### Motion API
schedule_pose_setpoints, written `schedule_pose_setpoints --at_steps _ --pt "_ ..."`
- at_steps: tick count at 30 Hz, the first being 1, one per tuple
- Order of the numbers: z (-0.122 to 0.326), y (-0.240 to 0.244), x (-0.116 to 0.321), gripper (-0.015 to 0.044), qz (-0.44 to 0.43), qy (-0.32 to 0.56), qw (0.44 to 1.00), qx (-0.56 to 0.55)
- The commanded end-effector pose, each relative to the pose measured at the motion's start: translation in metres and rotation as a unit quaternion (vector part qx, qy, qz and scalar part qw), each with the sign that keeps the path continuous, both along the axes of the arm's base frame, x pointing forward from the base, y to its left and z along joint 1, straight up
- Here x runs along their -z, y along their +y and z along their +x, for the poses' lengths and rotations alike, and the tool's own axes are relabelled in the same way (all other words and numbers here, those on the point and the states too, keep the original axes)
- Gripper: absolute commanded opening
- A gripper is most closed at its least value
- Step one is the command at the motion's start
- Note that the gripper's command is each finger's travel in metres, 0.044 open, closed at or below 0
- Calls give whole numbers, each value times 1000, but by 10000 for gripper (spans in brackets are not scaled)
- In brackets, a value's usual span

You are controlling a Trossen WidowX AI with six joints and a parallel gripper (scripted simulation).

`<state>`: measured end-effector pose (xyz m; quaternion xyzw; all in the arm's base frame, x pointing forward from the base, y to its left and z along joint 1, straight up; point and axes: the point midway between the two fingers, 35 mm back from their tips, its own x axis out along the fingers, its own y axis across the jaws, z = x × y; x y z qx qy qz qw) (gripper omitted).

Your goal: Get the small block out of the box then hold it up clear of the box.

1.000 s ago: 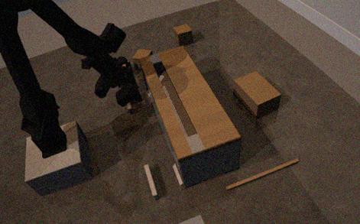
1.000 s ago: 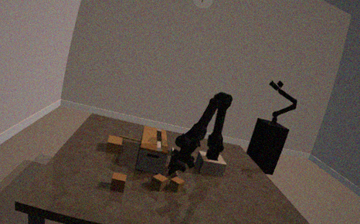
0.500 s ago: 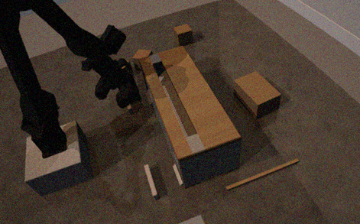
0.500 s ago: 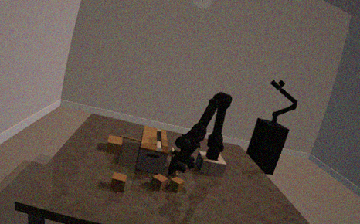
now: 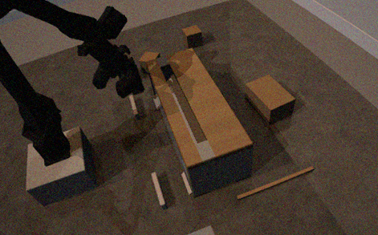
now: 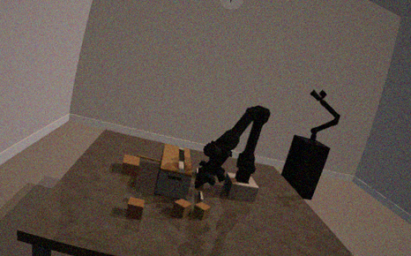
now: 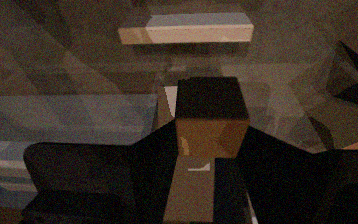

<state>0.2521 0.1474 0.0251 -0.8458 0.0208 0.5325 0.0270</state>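
The black fingers are clamped on the small tan cube block [image 7: 212, 120], low over the dark surface [image 5: 321, 209] at the long tan-topped box's [image 5: 207, 112] nine o'clock side. Extraction appears complete; lifting and a steady hold clear of the box remain.

The counter [image 6: 262, 245] looks dark and faintly glossy, the box [image 5: 207, 112] top and the small block [image 7: 212, 131] look like matt wood, and the gripper [image 7: 212, 165] is matt black.

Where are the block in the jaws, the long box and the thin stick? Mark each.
block [image 7: 212, 131], wrist view, its lit front face
long box [image 5: 212, 119], top view, its tan roof
thin stick [image 5: 276, 182], top view, mid-length
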Motion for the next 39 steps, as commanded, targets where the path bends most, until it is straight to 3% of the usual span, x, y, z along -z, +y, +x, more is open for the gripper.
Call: schedule_pose_setpoints --at_steps 1,27,39 --pt "-2 -1 -5 0 -1 3 1000 -3" --pt "-25 -21 -101 0 -24 -46 960 -276" --pt "-26 -22 -103 0 -25 -49 957 -283"
